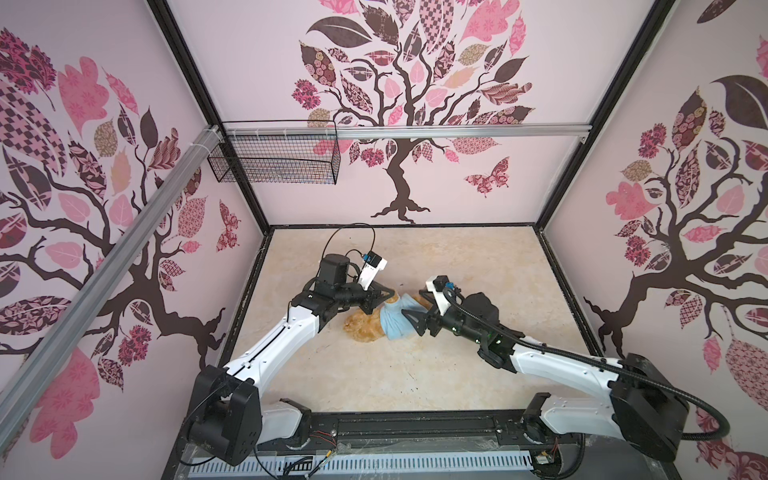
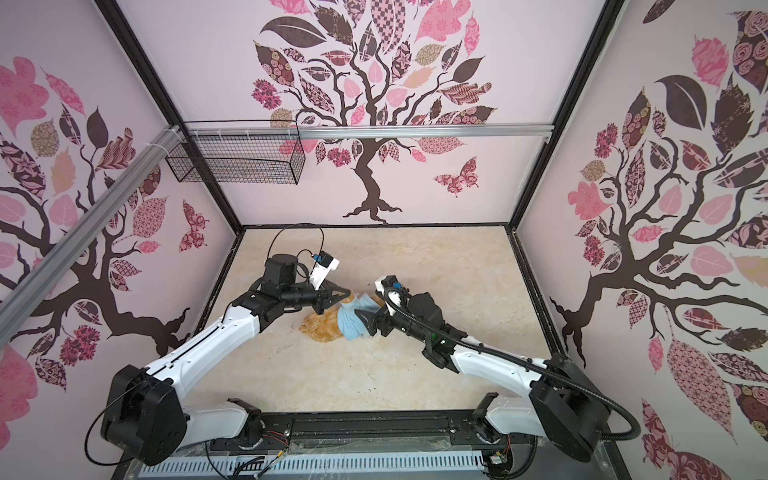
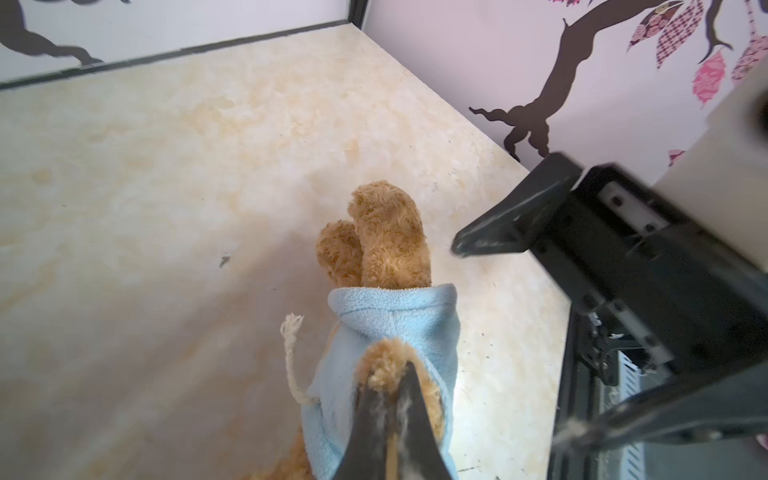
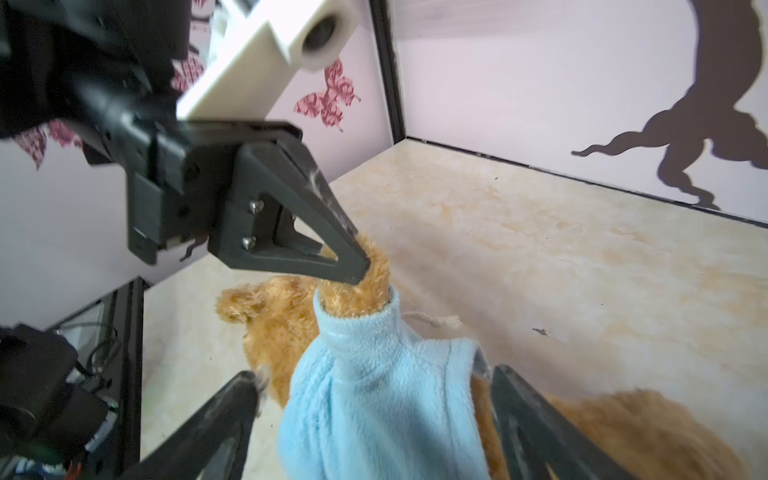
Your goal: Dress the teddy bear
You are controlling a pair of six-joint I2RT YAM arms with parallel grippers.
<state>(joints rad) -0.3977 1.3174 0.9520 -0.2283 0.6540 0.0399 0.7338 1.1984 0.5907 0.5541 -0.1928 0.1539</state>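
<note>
Pale blue fleece, a little shirt (image 1: 392,322), wraps the middle of the teddy bear (image 1: 362,328), which lies near the centre of the marbled table (image 1: 374,382) in both top views. My left claw (image 4: 360,269) is clenched on a golden paw (image 4: 368,293) that pokes out of the shirt's sleeve, and the fur is pinched between its tips. My right claw (image 4: 374,378) is released, its jaws spread wide, one on either side of the shirt-clad body and gripping nothing. Two furry legs (image 3: 386,237) stick out past the shirt's hem. A frayed pale cord (image 3: 291,365) hangs beside the fabric.
</note>
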